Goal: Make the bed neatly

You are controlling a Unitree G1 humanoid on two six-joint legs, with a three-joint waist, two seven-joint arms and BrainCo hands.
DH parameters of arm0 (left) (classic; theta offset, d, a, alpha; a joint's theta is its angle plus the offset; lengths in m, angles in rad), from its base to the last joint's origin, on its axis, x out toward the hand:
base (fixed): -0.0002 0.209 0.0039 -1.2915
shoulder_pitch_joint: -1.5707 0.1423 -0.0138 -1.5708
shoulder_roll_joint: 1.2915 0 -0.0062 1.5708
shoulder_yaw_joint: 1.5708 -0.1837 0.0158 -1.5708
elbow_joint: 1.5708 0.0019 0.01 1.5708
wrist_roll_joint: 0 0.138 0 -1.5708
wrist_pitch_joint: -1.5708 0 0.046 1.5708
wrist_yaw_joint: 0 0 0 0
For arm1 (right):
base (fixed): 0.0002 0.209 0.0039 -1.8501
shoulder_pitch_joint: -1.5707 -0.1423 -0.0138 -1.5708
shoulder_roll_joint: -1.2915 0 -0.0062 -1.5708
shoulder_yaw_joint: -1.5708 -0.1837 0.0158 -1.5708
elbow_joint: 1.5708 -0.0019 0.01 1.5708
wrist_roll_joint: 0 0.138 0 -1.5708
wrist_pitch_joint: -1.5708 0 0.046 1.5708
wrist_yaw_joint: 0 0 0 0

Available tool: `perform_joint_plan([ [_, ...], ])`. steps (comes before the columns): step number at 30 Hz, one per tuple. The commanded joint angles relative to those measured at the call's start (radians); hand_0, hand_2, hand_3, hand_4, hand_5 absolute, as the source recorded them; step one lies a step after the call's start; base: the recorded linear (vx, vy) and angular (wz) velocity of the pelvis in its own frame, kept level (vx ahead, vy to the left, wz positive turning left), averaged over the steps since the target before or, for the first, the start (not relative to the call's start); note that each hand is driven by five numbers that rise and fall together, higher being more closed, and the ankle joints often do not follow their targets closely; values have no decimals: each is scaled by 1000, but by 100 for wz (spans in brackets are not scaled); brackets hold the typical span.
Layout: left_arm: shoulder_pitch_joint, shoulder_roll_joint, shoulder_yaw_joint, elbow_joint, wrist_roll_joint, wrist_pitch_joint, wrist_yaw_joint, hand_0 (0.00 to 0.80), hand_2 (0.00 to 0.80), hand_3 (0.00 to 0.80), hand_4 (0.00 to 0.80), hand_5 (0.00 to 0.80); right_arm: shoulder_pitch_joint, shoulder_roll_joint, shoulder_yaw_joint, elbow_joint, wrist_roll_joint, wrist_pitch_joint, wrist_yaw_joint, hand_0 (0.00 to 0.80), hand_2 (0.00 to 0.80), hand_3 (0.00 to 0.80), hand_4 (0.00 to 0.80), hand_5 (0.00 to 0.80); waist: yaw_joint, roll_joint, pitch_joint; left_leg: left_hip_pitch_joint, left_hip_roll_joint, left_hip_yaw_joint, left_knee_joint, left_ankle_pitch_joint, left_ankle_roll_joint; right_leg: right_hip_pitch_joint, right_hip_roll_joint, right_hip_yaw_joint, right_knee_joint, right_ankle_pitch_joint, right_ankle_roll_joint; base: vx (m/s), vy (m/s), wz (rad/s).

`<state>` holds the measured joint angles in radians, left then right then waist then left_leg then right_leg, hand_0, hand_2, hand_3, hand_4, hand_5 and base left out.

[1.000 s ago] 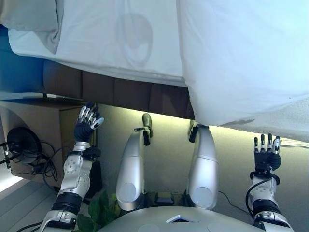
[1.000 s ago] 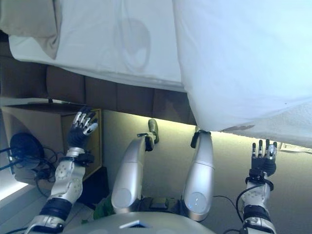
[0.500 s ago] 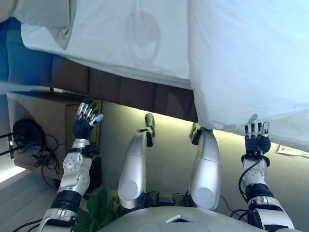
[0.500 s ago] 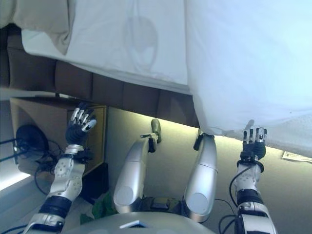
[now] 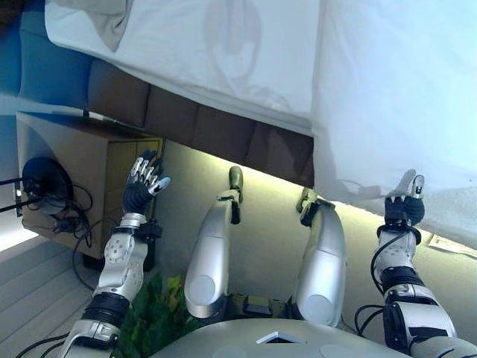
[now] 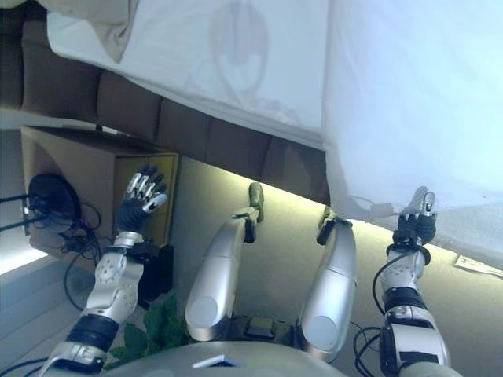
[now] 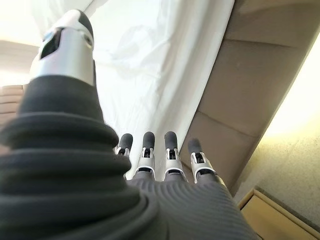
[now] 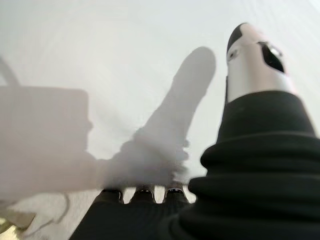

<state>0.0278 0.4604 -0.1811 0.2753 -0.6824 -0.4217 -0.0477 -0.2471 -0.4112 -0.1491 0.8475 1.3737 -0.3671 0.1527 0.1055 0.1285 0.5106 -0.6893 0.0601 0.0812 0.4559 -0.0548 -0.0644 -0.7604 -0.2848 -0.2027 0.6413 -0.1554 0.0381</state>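
The bed has a white sheet (image 5: 223, 67) over a brown padded base (image 5: 209, 127). A white duvet (image 5: 395, 104) hangs over the bed's edge on the right. A beige pillow corner (image 5: 112, 19) shows at the far left. My left hand (image 5: 145, 183) is open and raised in the air below the bed base, holding nothing; its wrist view shows straight fingers (image 7: 165, 150) before the sheet (image 7: 150, 65). My right hand (image 5: 402, 201) is open at the duvet's lower hanging edge. Its wrist view shows the duvet (image 8: 100, 60) very close, with the hand's shadow on it; I cannot tell if it touches.
A wooden nightstand (image 5: 82, 171) stands left of the bed, with a black round device and tangled cables (image 5: 41, 186) beside it. A green plant (image 5: 160, 313) sits low by my left arm. A paper (image 5: 455, 246) lies on the floor at right.
The camera has shifted. My right hand has moved across to the duvet's hanging edge and is slightly lower. My left hand stays open at about the same place.
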Motion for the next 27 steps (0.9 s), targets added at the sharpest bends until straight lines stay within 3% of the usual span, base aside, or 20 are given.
perform_joint_plan([
  [1, -19, 71, 1, -65, -4, -17, -7, 0, 0, 0, 0, 0, -13, -66, 21, -38, -50, -45, 8, 0, 0, 0, 0, 0, 19, 23, 9, -9, 27, -46, -31, 48, 11, 59, -84, 2, -103, 131, 116, -13, -35, 13],
  [18, -20, 103, 32, -67, -16, 31, -58, 0, 0, 0, 0, 0, -77, -90, 64, -160, -184, -102, -42, 0, 0, 0, 0, 0, 62, -1, 9, 2, 17, -64, -25, 50, 15, 108, -108, -47, -105, 140, 123, 7, -3, 10],
  [19, -17, 105, 32, -68, -16, 30, -62, 0, 0, 0, 0, 0, -82, -92, 69, -173, -199, -102, -46, 56, 56, 56, 56, 56, 65, -2, 9, 1, 16, -64, -23, 50, 16, 108, -108, -49, -104, 140, 123, 26, -2, 9],
  [20, -24, 119, 37, -62, -24, 37, -72, 0, 0, 0, 0, 0, -105, -129, 51, -161, -191, -63, -45, 668, 668, 668, 668, 668, 68, -6, 9, 1, 16, -64, -17, 47, 12, 112, -107, -49, -105, 140, 125, 42, -27, 11],
  [21, -39, 139, 44, -55, -34, 54, -85, 0, 0, 0, 0, 0, -142, -178, 30, -128, -179, -11, -42, 800, 800, 800, 800, 800, 75, -9, 9, 1, 19, -65, -8, 42, 8, 117, -107, -51, -106, 139, 127, 76, -95, 11],
  [22, -64, 174, 53, -58, -42, 94, -98, 0, 0, 0, 0, 0, -224, -261, -4, -50, -162, 82, -40, 800, 800, 800, 800, 800, 91, -17, 9, 1, 22, -71, 13, 36, 9, 124, -116, -58, -93, 137, 127, 93, -117, 10],
  [24, -102, 222, 39, -64, -66, 137, -107, 0, 0, 0, 0, 0, -374, -376, -10, 100, -131, 192, -38, 800, 800, 800, 800, 800, 120, -15, 9, 1, 20, -80, 40, 23, 12, 133, -130, -71, -67, 129, 124, 89, -86, 16],
  [27, -131, 258, 19, -103, -93, 178, -99, 0, 0, 0, 0, 0, -505, -445, 37, 229, -95, 239, -33, 800, 800, 800, 800, 800, 149, -5, 9, 1, 10, -87, 58, 12, 22, 138, -144, -87, -40, 118, 115, 48, -14, 27],
])
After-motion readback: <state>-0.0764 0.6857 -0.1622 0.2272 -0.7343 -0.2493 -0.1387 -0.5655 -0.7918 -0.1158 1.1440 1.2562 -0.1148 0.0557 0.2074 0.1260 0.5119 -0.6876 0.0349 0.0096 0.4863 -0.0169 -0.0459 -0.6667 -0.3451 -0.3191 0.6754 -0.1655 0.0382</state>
